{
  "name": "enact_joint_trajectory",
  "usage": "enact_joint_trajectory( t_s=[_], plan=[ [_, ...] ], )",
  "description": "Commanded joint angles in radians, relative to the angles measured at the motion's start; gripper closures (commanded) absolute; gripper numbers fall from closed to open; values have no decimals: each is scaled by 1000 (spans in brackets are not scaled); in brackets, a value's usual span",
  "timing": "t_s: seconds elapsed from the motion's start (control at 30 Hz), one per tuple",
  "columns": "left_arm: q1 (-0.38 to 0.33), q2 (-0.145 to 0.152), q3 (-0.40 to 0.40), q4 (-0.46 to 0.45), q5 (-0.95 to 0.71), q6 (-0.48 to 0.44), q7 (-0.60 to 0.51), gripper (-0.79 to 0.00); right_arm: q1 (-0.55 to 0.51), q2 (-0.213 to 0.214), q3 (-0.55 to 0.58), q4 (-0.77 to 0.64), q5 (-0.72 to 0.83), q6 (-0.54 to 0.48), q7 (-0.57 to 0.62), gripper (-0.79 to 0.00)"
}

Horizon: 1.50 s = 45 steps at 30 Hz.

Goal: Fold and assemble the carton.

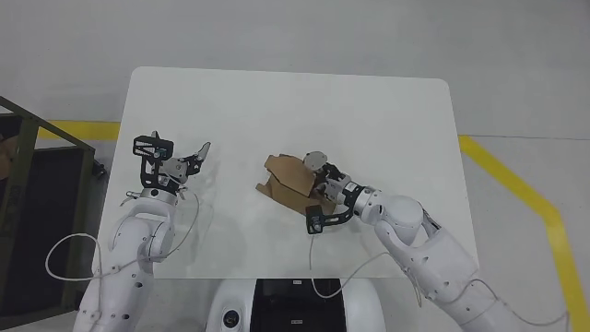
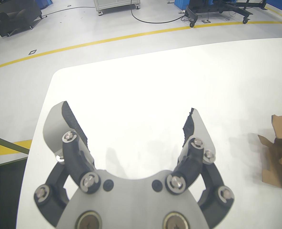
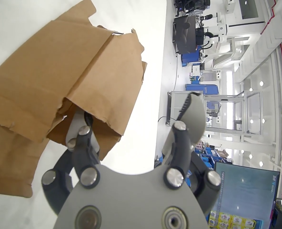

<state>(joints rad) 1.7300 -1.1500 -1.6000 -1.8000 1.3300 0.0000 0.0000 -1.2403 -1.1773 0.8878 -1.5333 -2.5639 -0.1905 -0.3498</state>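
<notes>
- Top view: a brown cardboard carton (image 1: 293, 183) lies on the white, round-cornered table (image 1: 369, 111), near its middle and toward the robot's edge. It is partly folded, with flaps sticking out at uneven angles. The right hand (image 1: 320, 184) is at the carton's right end, touching it. The left hand (image 1: 180, 154) is over the table, well to the carton's left.
- Left wrist view: the left hand is spread wide above the smooth, glossy table. Each of its fingers is a curved grey metal plate faced with a black ridged pad (image 2: 75, 125). The carton, well apart from it, shows a creased wall and notched edges.
- Right wrist view: the right hand is spread too, not pinching. One finger (image 3: 80, 129) is tucked inside the carton's open end, and the other finger (image 3: 194, 113) stands outside, clear of the cardboard. The carton is matte corrugated board, crumpled, with ragged torn edges. I cannot tell whether anything else lies inside.
</notes>
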Motion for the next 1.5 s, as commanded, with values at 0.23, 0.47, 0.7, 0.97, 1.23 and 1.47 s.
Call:
enact_joint_trajectory(
  t_s=[0.23,0.47,0.7,0.97,1.23,1.47],
  plan=[
    [0,0,0,0,0,0,0,-785,13,-1,-11,17,4,-12,-52,-188],
    [0,0,0,0,0,0,0,-785,30,-5,-30,38,-8,-5,-77,-391],
    [0,0,0,0,0,0,0,-785,32,-10,-54,30,-41,-10,-41,-376],
    [0,0,0,0,0,0,0,-785,44,-15,-69,26,-35,-15,-60,-99],
    [0,0,0,0,0,0,0,-785,47,-11,-43,42,17,-9,-127,0],
    [0,0,0,0,0,0,0,-785,41,-1,9,67,122,-2,-228,0]
  ],
)
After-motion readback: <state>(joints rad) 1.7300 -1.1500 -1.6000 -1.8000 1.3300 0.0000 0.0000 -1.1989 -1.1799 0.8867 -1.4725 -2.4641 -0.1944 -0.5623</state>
